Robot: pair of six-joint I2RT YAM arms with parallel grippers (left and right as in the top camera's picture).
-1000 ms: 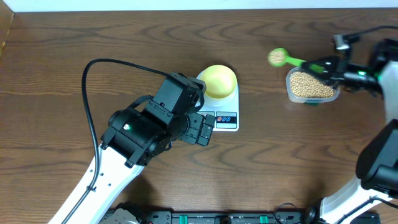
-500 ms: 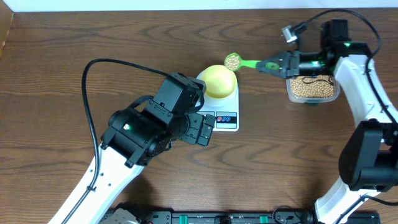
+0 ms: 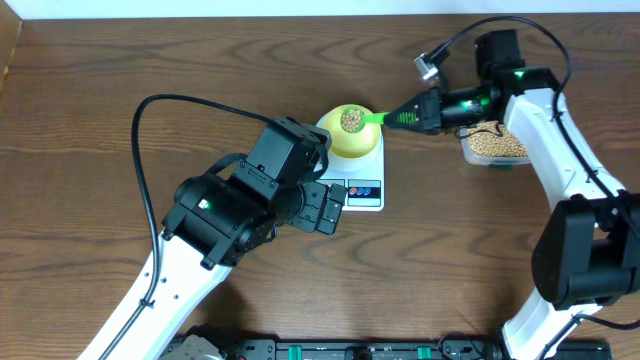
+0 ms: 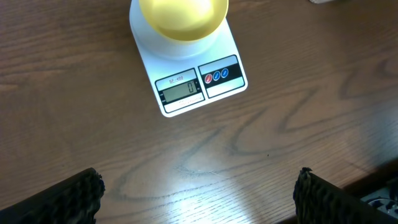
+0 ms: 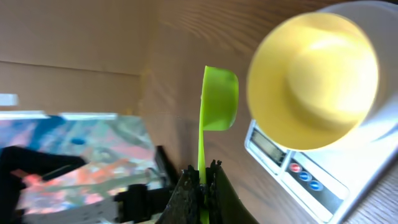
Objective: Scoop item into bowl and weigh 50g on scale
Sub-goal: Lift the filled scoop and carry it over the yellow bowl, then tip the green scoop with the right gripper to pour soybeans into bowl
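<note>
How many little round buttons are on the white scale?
3, in a row on the scale, right of its display: a red button nearest the display, then a middle blue button and an end blue button.

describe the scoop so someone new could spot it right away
Near the middle of the wooden table stands a white scale with a pale yellow bowl on it. Above that bowl hangs the scoop, its handle gripped by the right pincer. It is the only bright green tool, its small cup full of tan beans.
</note>
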